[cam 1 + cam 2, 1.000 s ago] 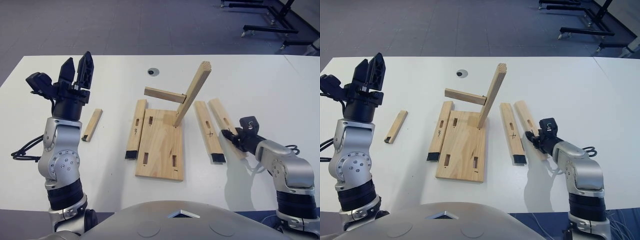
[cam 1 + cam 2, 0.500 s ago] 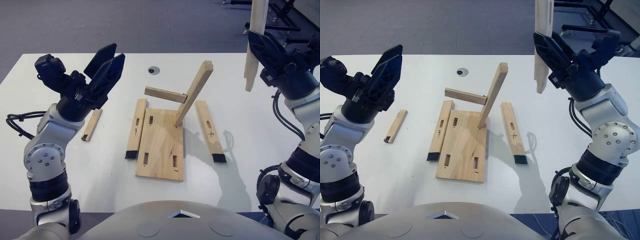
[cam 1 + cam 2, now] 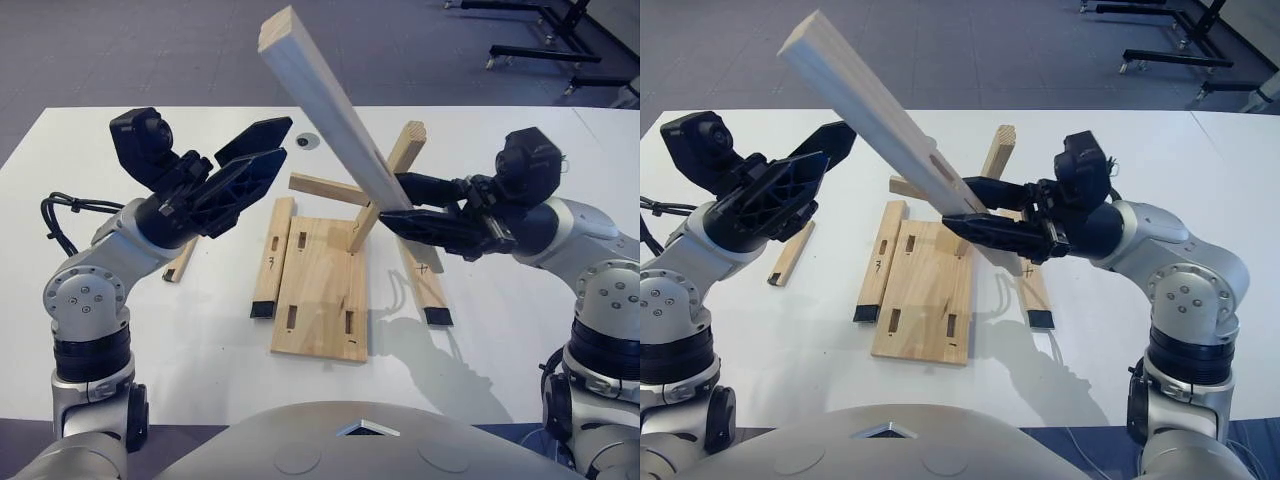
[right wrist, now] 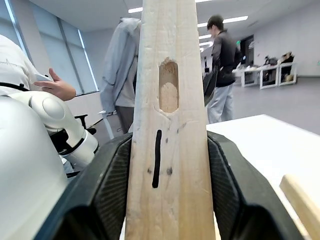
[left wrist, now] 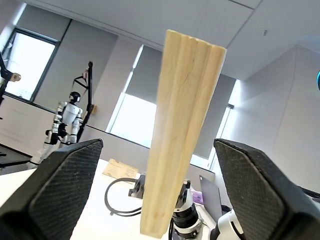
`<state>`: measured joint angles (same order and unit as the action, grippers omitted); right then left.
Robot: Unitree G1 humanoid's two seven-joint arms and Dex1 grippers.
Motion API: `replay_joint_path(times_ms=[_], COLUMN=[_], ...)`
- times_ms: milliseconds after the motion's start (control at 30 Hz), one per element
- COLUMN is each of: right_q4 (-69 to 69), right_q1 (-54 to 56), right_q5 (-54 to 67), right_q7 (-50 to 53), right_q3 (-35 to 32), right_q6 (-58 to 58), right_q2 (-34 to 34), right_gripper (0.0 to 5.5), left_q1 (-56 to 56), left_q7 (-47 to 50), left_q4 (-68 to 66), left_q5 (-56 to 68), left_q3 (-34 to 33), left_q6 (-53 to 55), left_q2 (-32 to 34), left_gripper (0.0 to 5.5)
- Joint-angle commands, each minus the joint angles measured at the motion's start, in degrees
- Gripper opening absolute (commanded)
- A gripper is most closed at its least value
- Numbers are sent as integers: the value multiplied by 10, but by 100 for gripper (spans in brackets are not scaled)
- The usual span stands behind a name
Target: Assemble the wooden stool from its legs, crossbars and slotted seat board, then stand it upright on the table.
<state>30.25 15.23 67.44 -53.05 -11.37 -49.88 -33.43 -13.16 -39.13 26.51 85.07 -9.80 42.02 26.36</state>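
The right gripper (image 3: 392, 201) is clamping a leg (image 3: 320, 95), seemingly pen-marked, tilting toward eleven o'clock over the seat board (image 3: 320, 290). At nine o'clock, the left gripper (image 3: 285, 140) is gaping, fingers apart.

We see a white bench (image 3: 200, 340) with a pale, rectangular wooden seat board (image 3: 320, 300), cut with slots, lying flat at its centre. At the board's 9 o'clock, just beside its edge, lies a long slotted wooden leg (image 3: 272, 257) with a dark near end. Farther out at 9 o'clock lies a short wooden crossbar (image 3: 790, 255). At 3 o'clock lies a second dark-tipped wooden leg (image 3: 422, 285). A small round grey grommet (image 3: 307, 143) sits at 12 o'clock.
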Motion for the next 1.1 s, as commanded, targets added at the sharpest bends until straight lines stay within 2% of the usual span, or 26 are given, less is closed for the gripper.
replay_joint_path(times_ms=[33,200,533,900,1100], right_q4=[-9,-39,-44,-43,-52], right_q1=[13,30,14,7,16], right_q5=[-35,-80,-103,-126,-129], right_q7=[-19,-34,-47,-58,-40], right_q3=[43,82,96,109,108], right_q6=[30,65,85,96,98], right_q2=[11,24,19,7,16], right_gripper=[203,203,203,203,203], left_q1=[-5,-6,3,18,31], left_q7=[-10,-20,-16,-7,-31], left_q4=[4,9,6,13,23], left_q5=[-20,-14,-1,3,-31], left_q3=[21,31,28,37,33], left_q6=[15,27,25,29,0], left_q2=[8,9,-1,-5,-18], left_gripper=[406,406,406,242,232])
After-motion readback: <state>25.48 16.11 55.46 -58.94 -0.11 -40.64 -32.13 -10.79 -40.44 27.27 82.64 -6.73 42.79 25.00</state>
